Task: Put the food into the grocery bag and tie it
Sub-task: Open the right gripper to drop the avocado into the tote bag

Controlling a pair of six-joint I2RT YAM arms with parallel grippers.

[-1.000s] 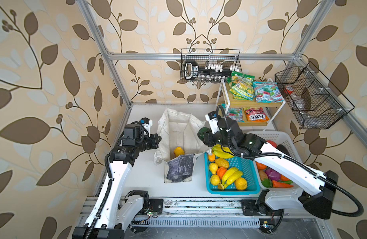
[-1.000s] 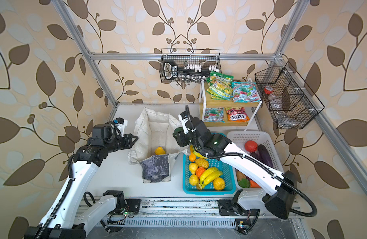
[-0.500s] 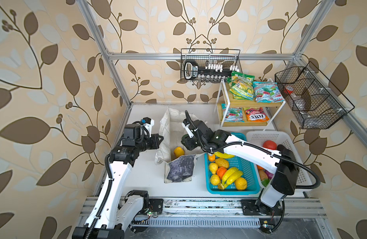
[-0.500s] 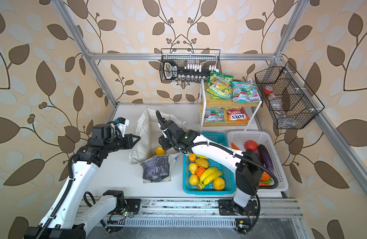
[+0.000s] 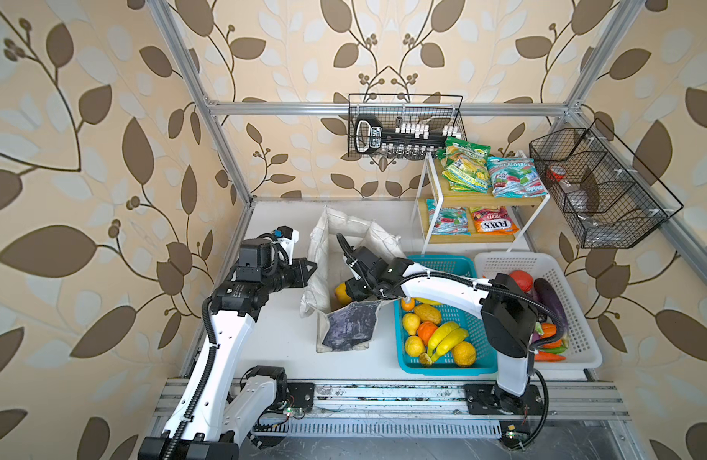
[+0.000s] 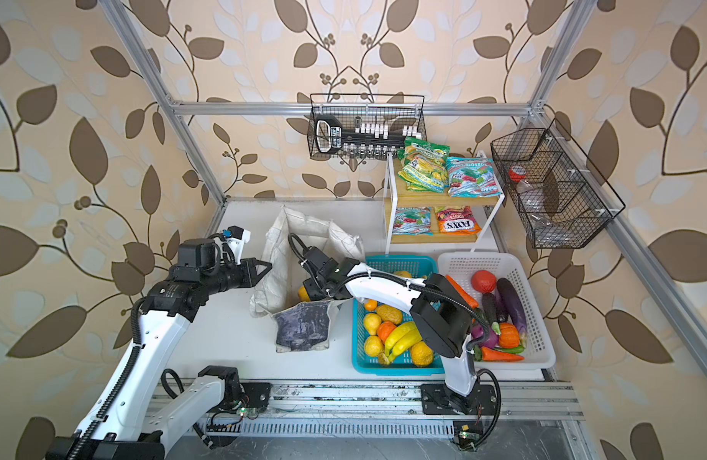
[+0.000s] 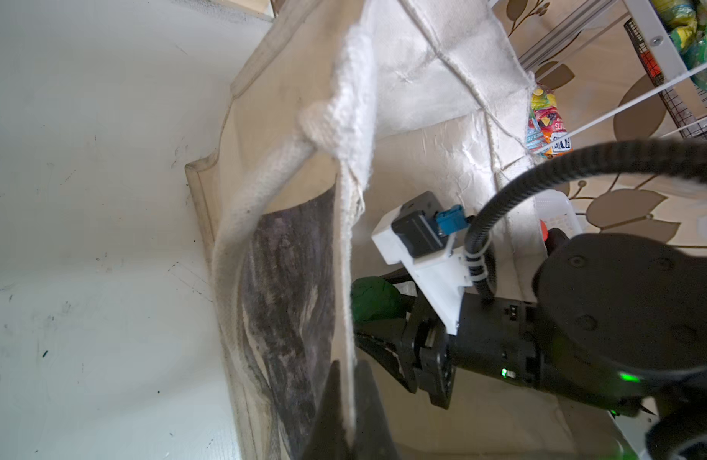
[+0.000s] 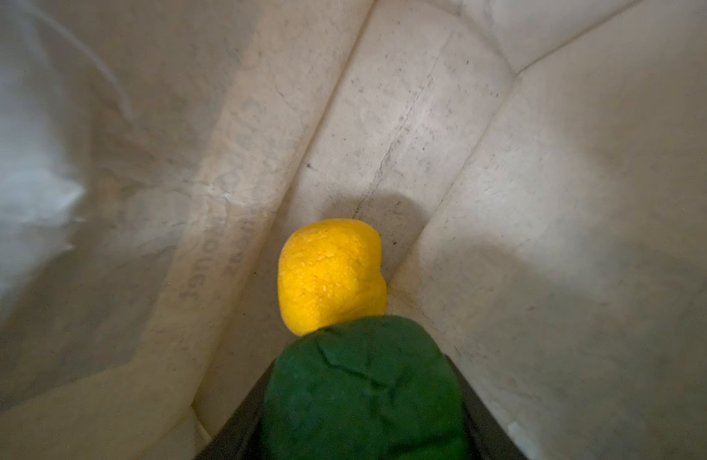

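Nearest on the worktop (image 5: 280, 326), right of centre: the turquoise basket (image 5: 449, 368), loaded with a banana bunch (image 5: 445, 338) among round yellow and orange pieces. Just beside it, further right, the white basket (image 5: 566, 363) with a carrot (image 5: 546, 357), an aubergine (image 5: 552, 302) and a red round piece (image 5: 521, 280).

Just left of the turquoise basket, the grocery bag (image 5: 322, 278), mouth open upward, dark marbled panel (image 5: 345, 326) slumped toward the near edge. At the bag's left wall, the left tool (image 5: 310, 267), pinched tight on the cloth rim. In the left wrist view, fabric sandwiched between the two black fingers (image 7: 328, 414), white strap handle (image 7: 343, 99) draped just beyond.

Inside the bag, reaching in over its right rim, the right tool (image 5: 353, 292), jaws about half spread and clamped around a dark green piece (image 8: 363, 378), hidden under the arm in both top views. Just past that, low in a fold of the lining, a yellow piece (image 8: 330, 275); touching the green one or not, impossible to tell.

Further back, right of the bag, a rack (image 5: 475, 197). On top, a green-yellow snack packet (image 5: 463, 167) beside a teal-red snack packet (image 5: 513, 177); below, a second teal packet (image 5: 447, 221) and an orange packet (image 5: 493, 221).

Farthest, a back wire basket (image 5: 457, 123) on the rear wall and a side wire basket (image 5: 622, 223) on the right wall.
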